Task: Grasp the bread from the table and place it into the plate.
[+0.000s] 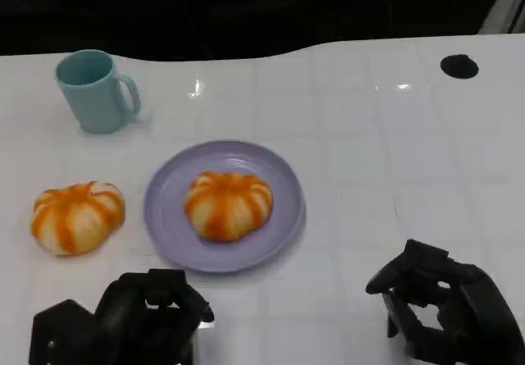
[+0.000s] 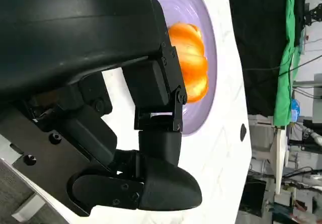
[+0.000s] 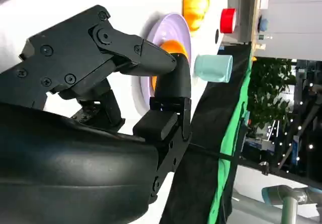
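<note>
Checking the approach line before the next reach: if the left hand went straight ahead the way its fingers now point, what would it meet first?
Most likely the purple plate, at its near rim, with one bread on it. The left hand sits just short of it; depth is uncertain. The other bread lies off to the side.

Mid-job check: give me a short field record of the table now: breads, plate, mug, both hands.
bread on plate: one orange-striped bread sits in the purple plate
bread on table: second bread lies on the white table, beside the plate's left edge, apart from it
mug: light blue mug upright, behind the table bread
left hand: left hand near the table's front edge, holds nothing
right hand: right hand at front right, holds nothing
</note>
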Robot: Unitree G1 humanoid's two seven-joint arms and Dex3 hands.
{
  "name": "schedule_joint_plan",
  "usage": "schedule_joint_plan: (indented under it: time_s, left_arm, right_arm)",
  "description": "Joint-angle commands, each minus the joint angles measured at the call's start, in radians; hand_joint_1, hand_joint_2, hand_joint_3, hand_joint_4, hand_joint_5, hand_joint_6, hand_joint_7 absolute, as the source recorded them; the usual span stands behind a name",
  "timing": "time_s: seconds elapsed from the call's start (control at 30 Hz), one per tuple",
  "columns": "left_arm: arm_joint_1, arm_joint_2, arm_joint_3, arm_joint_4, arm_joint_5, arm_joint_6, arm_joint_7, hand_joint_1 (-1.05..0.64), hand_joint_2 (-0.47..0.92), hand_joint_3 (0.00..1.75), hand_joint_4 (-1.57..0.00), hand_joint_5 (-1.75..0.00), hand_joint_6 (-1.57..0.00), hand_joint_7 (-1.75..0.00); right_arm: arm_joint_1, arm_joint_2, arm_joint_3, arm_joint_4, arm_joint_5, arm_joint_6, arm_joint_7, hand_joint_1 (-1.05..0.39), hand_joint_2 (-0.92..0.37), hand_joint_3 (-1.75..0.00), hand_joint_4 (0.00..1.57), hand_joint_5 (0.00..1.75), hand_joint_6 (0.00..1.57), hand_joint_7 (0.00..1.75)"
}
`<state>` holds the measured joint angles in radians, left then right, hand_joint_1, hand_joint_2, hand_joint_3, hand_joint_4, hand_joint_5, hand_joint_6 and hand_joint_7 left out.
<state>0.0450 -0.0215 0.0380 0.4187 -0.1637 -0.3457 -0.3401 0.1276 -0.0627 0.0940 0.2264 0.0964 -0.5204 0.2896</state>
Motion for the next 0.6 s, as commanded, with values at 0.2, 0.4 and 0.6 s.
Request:
schedule_joint_plan:
  time_s: [0.2,0.4,0.6]
  left_arm:
    - [0.0,0.017,0.012,0.008,-0.003,-0.006,0.005,-1.05,0.53,0.72,-1.57,-1.22,-1.38,-0.86]
    - [-0.003,0.015,0.018,0.019,-0.007,-0.01,0.001,-1.05,0.54,0.71,-1.57,-1.23,-1.38,-0.86]
    - [-0.001,0.021,0.018,0.018,0.0,-0.01,0.005,-1.05,0.54,0.7,-1.57,-1.23,-1.39,-0.86]
  right_arm:
    - [-0.009,-0.001,-0.015,0.054,0.0,-0.034,0.008,-0.43,-0.64,-0.86,0.79,1.75,0.81,1.36]
    - [-0.027,0.004,-0.012,0.103,-0.007,-0.074,0.012,-0.44,-0.66,-0.81,0.79,1.73,0.82,1.3]
    - [-0.026,0.002,-0.011,0.106,-0.014,-0.08,0.01,-0.47,-0.72,-0.71,0.79,1.71,0.84,1.22]
